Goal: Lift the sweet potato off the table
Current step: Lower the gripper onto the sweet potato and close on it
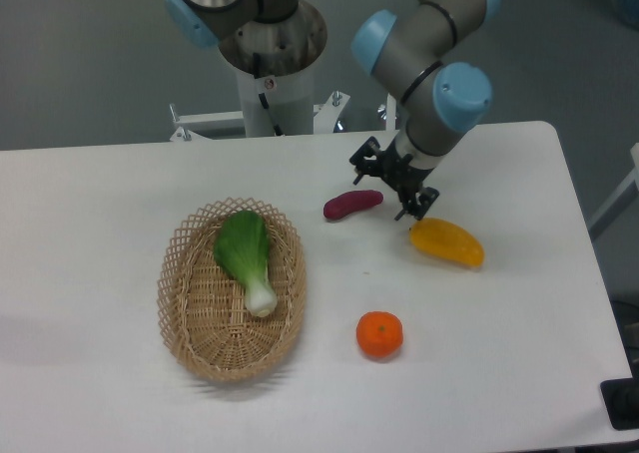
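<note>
The sweet potato [351, 205] is a small dark purple-red tuber lying on the white table [479, 373], right of the basket. My gripper [391, 186] hangs just above and to the right of the potato's right end. Its black fingers [362, 158] are spread apart and hold nothing. The potato lies free on the table, slightly tilted up to the right.
A yellow mango [448, 241] lies just below and right of the gripper. A round orange [379, 334] sits nearer the front. A wicker basket [190, 313] with a green bok choy [247, 256] stands to the left. The arm's base [272, 74] is at the back.
</note>
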`<state>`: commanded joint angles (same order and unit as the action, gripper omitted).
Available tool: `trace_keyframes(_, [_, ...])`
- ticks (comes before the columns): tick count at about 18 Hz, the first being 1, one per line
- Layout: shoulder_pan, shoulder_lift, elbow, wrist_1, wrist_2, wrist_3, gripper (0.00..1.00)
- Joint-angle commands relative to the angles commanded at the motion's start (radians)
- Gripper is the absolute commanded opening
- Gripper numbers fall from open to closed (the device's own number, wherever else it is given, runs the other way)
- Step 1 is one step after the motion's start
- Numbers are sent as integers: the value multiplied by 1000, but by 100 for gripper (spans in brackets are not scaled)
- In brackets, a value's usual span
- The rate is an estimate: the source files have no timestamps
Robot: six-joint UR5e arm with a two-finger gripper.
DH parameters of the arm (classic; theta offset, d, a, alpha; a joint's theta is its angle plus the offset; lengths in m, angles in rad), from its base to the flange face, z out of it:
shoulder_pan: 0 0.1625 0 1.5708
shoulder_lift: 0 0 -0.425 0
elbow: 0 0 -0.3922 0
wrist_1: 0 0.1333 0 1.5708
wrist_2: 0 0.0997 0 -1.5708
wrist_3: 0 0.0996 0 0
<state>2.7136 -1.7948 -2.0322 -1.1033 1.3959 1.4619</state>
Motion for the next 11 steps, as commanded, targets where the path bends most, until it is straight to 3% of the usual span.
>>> trace_keyframes(2, [-3, 2, -52, 87, 0, -2, 100])
trace_keyframes(4, [-11, 2, -81, 137, 0, -3, 100])
trace_keyframes(11, [-18, 57, -160, 148, 2, 5, 100])
